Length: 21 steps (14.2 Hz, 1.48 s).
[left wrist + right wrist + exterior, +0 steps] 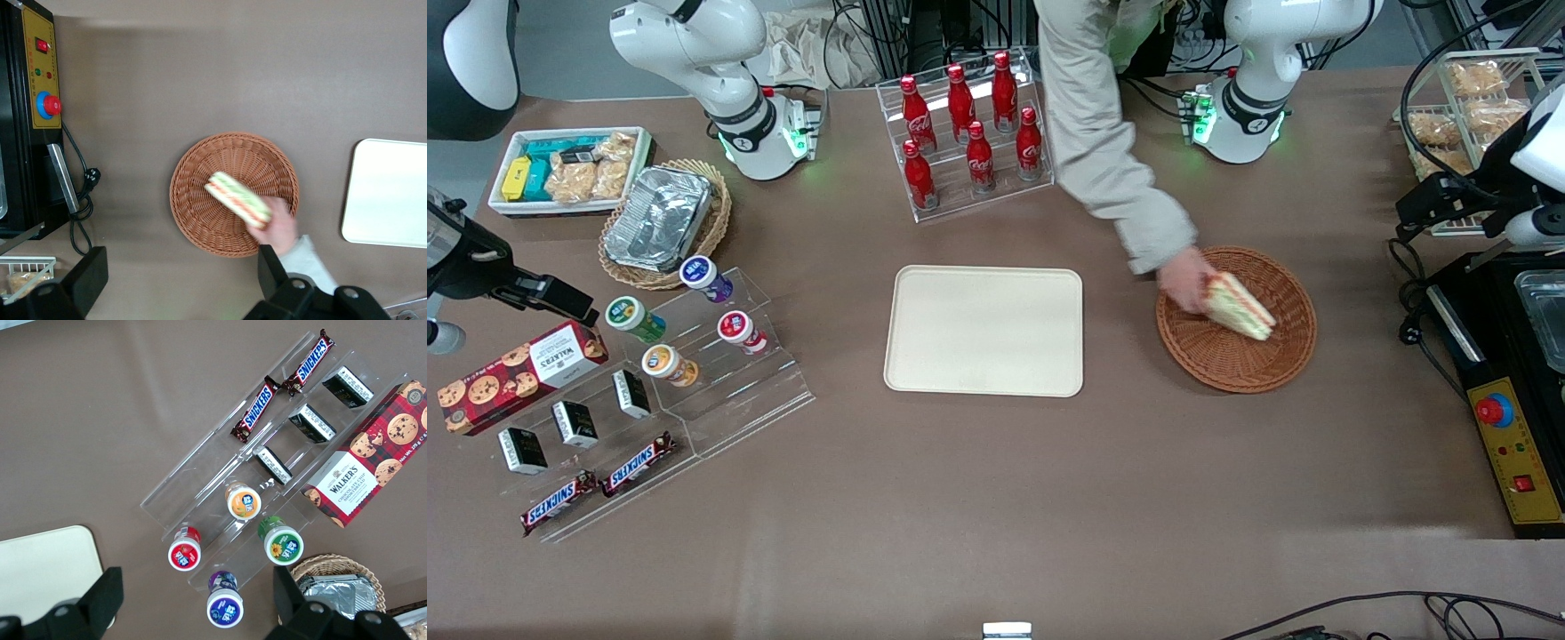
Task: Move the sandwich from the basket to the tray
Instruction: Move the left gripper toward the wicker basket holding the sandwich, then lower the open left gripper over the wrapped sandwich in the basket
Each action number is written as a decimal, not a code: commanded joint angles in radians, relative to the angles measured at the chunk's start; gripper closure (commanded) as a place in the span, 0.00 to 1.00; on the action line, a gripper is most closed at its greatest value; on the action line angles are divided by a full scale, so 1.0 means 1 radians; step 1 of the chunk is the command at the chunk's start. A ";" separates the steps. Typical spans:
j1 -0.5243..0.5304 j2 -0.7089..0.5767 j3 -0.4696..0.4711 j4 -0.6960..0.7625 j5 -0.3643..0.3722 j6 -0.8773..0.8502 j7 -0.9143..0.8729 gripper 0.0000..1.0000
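Sandwich (1239, 306) (layered wedge) seemingly tilted in basket (1280, 356), tray (984, 330) bare

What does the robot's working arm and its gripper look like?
The working arm is glossy white with rounded joints, a black ring and green lights at its base. Its gripper, high above the table to the right of the basket, has two chunky black fingers, spread apart.

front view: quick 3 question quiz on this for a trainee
1. True or false: the flat cream rectangular plastic tray has nothing on it.
2. What touches the triangular layered sandwich in the round reddish-brown wicker basket? A: a person's hand. B: the end effector. C: nothing.
3. Fill in: the end effector hovers above the table, clear of the basket, its fingers ____.

Key: 1 true; 2 A; 3 open.
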 commanded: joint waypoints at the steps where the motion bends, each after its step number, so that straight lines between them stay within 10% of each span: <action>1: -0.008 0.018 0.006 0.022 -0.009 0.014 -0.015 0.00; 9: -0.033 -0.045 -0.011 -0.158 0.051 0.029 -0.029 0.00; 15: -0.033 -0.339 -0.009 -0.836 -0.032 0.559 -0.038 0.00; 21: -0.062 -0.225 -0.012 -0.842 -0.054 0.601 -0.323 0.00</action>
